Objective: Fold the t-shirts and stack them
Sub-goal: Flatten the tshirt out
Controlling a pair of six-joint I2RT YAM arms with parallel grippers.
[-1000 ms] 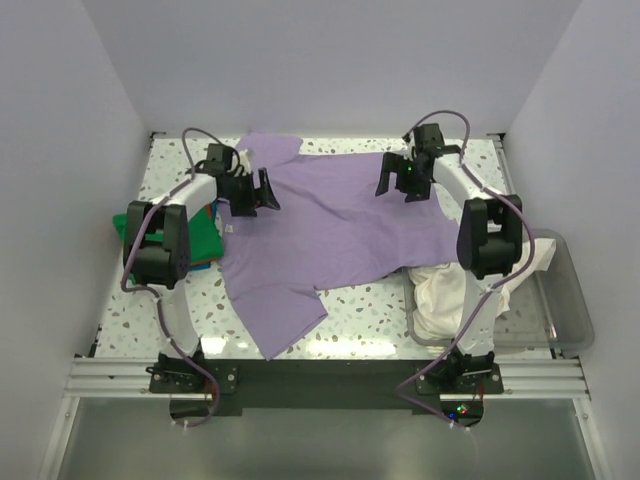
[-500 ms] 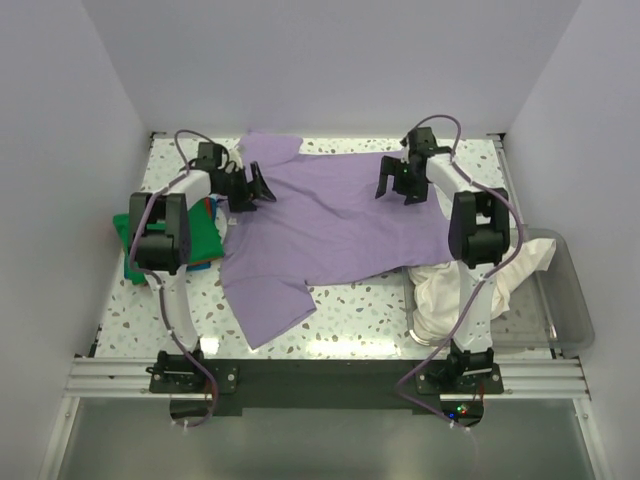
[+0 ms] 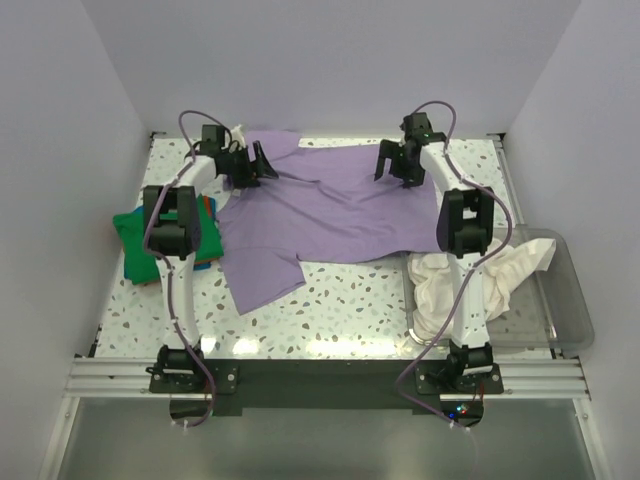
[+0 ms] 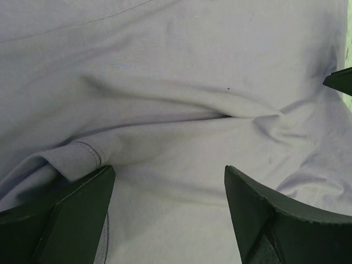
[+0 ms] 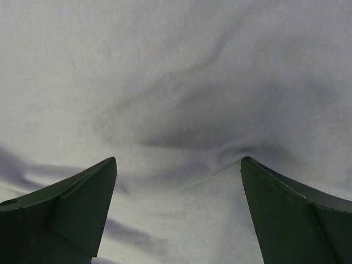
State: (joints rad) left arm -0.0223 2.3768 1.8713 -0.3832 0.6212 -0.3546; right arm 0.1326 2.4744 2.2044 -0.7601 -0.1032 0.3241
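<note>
Lavender t-shirt (image 3: 330,210) lies spread across the far half of the table (image 3: 350,310), wrinkled, nothing folded over. Its far edge runs close along the back wall (image 3: 330,70). One sleeve bunches at the far left and another flap reaches down toward the near left. In front of it, speckled tabletop shows in a broad band between the cloth and the arm bases.

On the left, the green t-shirt (image 3: 135,245) sits in a squarish pile near the left wall (image 3: 60,200), with a sliver of blue and orange at its right side, just beside the lavender cloth. On the right, the cream t-shirt (image 3: 440,285) lies in a heap inside the clear bin (image 3: 570,310), right up against the lavender hem.

Left gripper (image 3: 255,165) is over the shirt's far-left part and right gripper (image 3: 392,165) over its far-right part, well apart. Both are released, grasping nothing.

From the left wrist, the fingers (image 4: 71,209) stand wide, with a raised crease between them and a stitched hem by the left one. The right wrist view shows the same spread, with a soft pucker of lavender in the gap. Whether any fingertip touches the cloth, I can't tell.
</note>
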